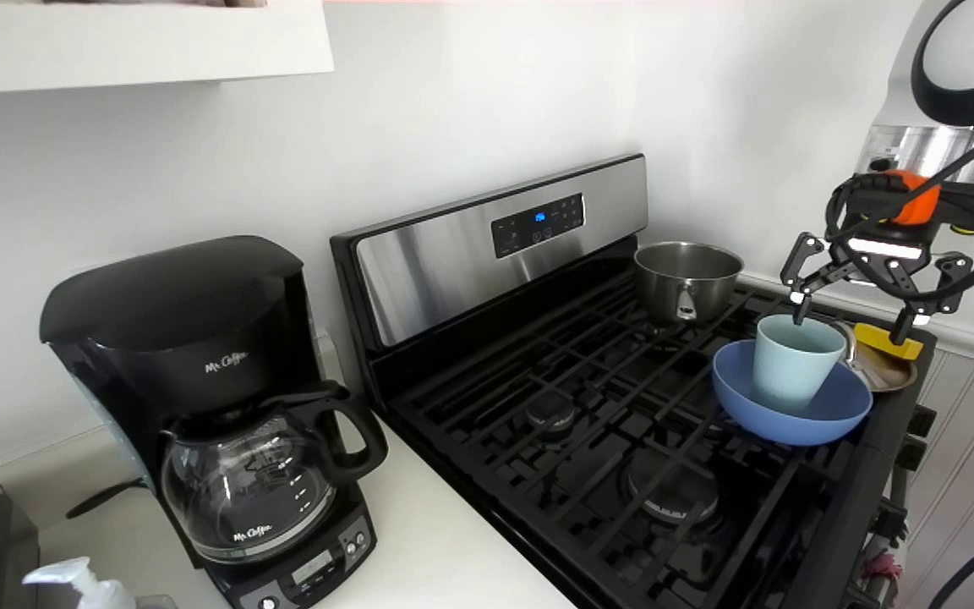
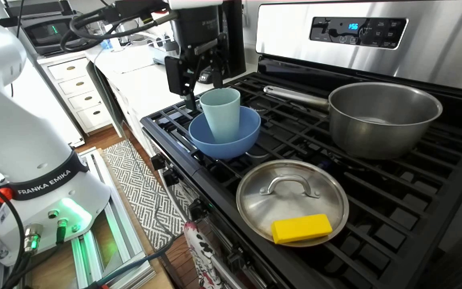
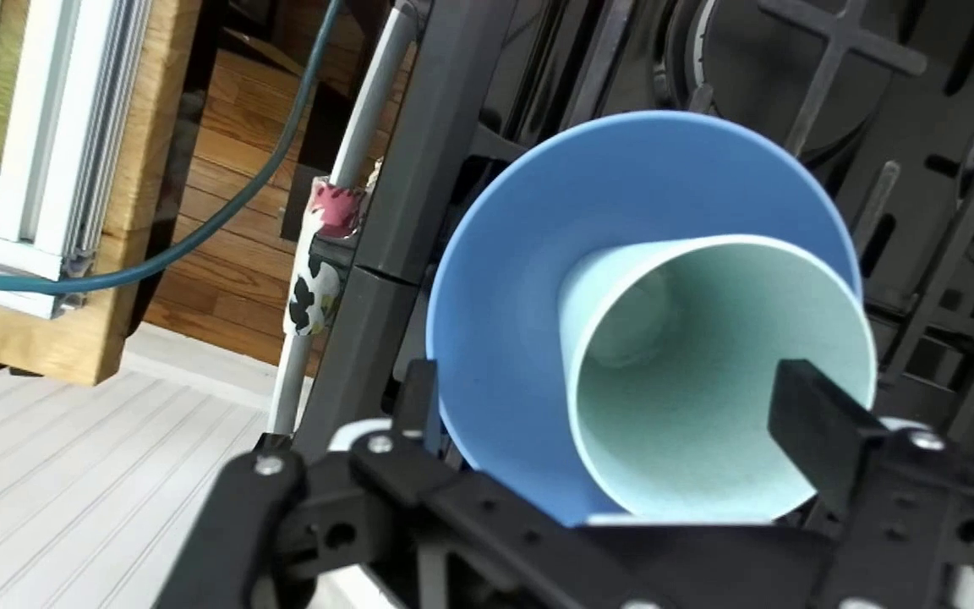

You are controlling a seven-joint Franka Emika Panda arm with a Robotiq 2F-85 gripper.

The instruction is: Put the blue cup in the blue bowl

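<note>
Cup stands inside bowl; pincer gapes near cup rim, gripping nothing. My guess: light, stiff plastic, slick. If reseating needed, I'd pinch one side wall high up.

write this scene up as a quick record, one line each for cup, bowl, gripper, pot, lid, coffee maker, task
cup: in the bowl, mouth up
bowl: on the stove
gripper: open, close to the cup, not gripping it
pot: on the stove, uncovered
lid: on the stove, yellow block on top
coffee maker: on the counter beside the stove
task: looks done, as the cup sits in the bowl
</note>
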